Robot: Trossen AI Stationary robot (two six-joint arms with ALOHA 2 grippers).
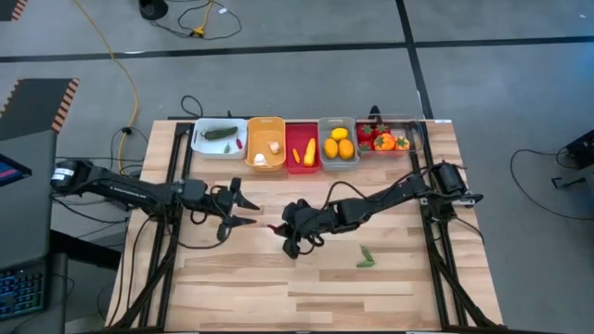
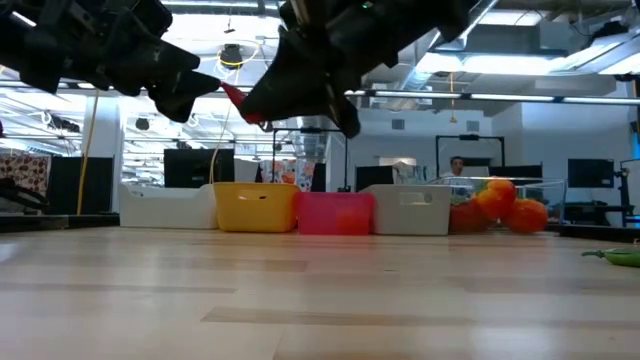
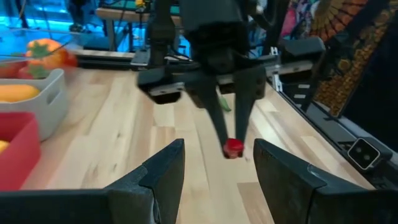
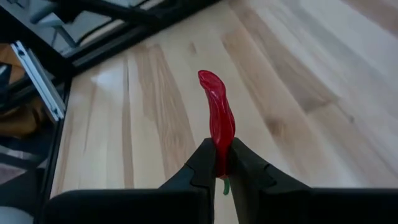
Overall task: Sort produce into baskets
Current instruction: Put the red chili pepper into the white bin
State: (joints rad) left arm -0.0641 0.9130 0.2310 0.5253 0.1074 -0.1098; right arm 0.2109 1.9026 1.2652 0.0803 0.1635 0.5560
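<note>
Right tool (image 4: 221, 163) clamps red chilli (image 4: 217, 115) near its stem; left tool (image 3: 214, 171), apart, waits at 9 o'clock. You risk slippage.

Looks like a robotics lab or open-plan research workspace. Wooden desk (image 1: 278, 278) bolted into a black metal frame on a grey concrete floor (image 1: 483, 23) marked with dark tape lines. Loose cables, one yellow (image 1: 111, 56), trailing across that floor. Beyond the desk, rows of ceiling strip lights (image 2: 470, 62), dark monitors (image 2: 590, 172), and a person (image 2: 457, 166) seated far back.
</note>
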